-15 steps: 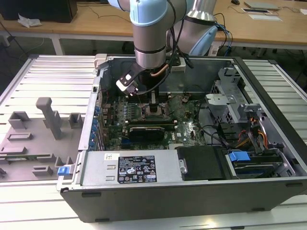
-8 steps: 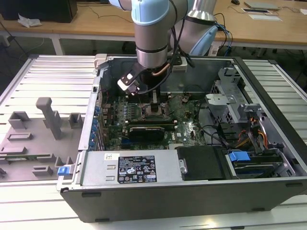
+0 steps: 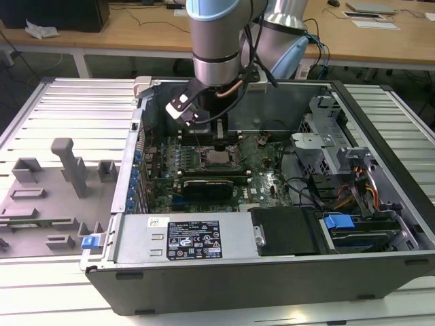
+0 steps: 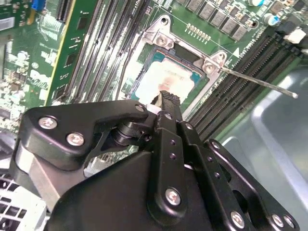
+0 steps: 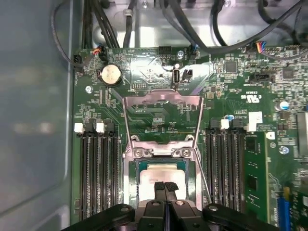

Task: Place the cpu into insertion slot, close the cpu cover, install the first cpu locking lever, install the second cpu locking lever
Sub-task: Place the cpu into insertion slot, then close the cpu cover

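The hand (image 5: 165, 186) has its two black fingers pressed together into one point. The tips sit right at one edge of the chip (image 5: 163, 172), so close that I cannot tell if they touch it. The chip is shiny and grey, and it lies flat inside the square slot (image 5: 129, 180). The cover (image 5: 162, 99) is not down on the chip. It is flipped open on its hinge at one edge of the slot, and the green board (image 5: 159, 72) shows through its big window. In the second wrist view, a thin metal lever (image 4: 260, 83) sticks out loose from one corner of the slot and reaches over the long black slots (image 4: 240, 72) beside it. More long black slots run along both sides of the square slot. In the exterior view, the arm (image 3: 217, 41) comes straight down into an open computer case (image 3: 272, 285). The case sits on a grey table (image 3: 61, 102) with ridges. Some grey blocks (image 3: 71, 166) stand on the table, on the exterior view's left of the case.
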{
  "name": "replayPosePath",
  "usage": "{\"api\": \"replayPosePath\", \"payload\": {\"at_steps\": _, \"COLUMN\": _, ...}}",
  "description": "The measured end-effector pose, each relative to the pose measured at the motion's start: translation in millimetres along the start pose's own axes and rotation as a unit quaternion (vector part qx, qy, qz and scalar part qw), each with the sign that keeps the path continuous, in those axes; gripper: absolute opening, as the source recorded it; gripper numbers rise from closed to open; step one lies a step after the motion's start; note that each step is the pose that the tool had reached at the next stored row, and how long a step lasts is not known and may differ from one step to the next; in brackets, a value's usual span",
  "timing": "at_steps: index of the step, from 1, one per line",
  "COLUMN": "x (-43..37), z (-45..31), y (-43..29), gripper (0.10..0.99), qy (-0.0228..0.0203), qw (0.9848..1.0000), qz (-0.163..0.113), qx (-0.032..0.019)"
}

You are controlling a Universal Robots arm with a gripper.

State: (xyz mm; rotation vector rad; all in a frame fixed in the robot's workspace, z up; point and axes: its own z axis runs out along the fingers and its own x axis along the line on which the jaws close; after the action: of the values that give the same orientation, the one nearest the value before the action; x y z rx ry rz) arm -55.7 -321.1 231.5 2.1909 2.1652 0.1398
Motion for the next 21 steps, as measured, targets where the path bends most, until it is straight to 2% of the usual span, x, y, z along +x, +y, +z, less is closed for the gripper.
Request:
{"api": "replayPosePath", "payload": {"at_steps": 2, "x": 0.2, "z": -5.4, "y": 0.6, "gripper": 0.106, "qy": 0.0, "qw": 1.0, "qz": 0.0, "qx": 0.0}}
{"api": "replayPosePath", "payload": {"at_steps": 8, "x": 1.3, "z": -32.3, "y": 3.4, "gripper": 0.106, "qy": -0.0011, "qw": 1.0, "qz": 0.0, "qx": 0.0}}
{"api": "replayPosePath", "payload": {"at_steps": 12, "x": 1.4, "z": -34.1, "y": 3.7, "gripper": 0.106, "qy": -0.0021, "qw": 1.0, "qz": 0.0, "qx": 0.0006}}
{"api": "replayPosePath", "payload": {"at_steps": 13, "x": 1.4, "z": -34.1, "y": 3.9, "gripper": 0.106, "qy": -0.0021, "qw": 1.0, "qz": 0.0, "qx": 0.0057}}
{"api": "replayPosePath", "payload": {"at_steps": 14, "x": 1.4, "z": -34.1, "y": 3.9, "gripper": 0.106, "qy": -0.0022, "qw": 1.0, "qz": 0.0, "qx": 0.0072}}
{"api": "replayPosePath", "payload": {"at_steps": 21, "x": 1.4, "z": -34.1, "y": 3.9, "gripper": 0.106, "qy": -0.0022, "qw": 1.0, "qz": 0.0, "qx": 0.0073}}
